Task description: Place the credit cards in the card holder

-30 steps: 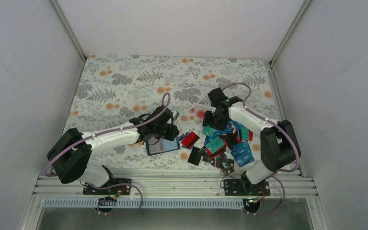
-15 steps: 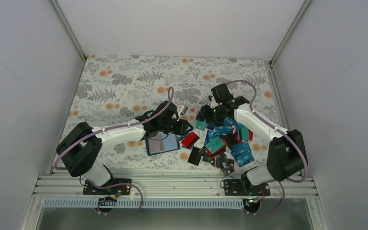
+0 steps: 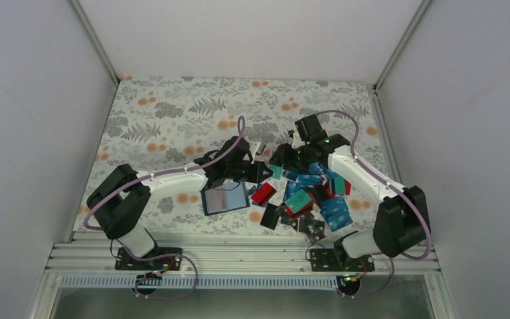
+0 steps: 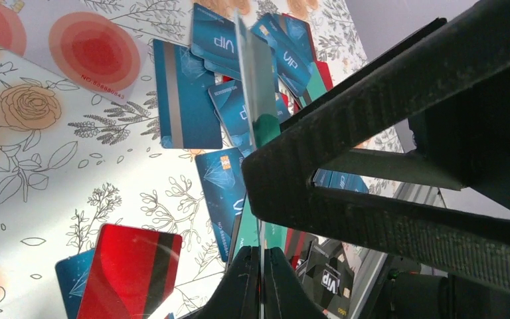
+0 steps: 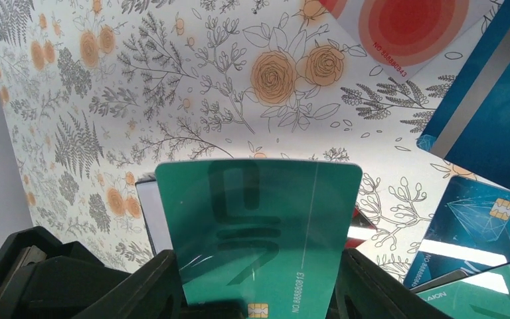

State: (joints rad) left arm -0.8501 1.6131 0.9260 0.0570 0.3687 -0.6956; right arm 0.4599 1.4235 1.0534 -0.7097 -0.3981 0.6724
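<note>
both arms reach inward and their wrists meet over the table. the right gripper (image 3: 280, 161) clamps a glossy teal card (image 5: 259, 226) across its width, rounded corners up, while the left gripper (image 4: 261, 272) is pressed together on that card's thin edge. the card holder (image 3: 224, 199) lies open and flat on the floral cloth (image 3: 172, 113) — just left of the heaped credit cards (image 3: 312, 199), thin shiny plastic.

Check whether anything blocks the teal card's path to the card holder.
Nothing visible does. The teal card, pinched by the left gripper and right gripper, hangs just right of the card holder. A red card lies beside the holder's right edge, and the left wrist overhangs its far edge.
</note>
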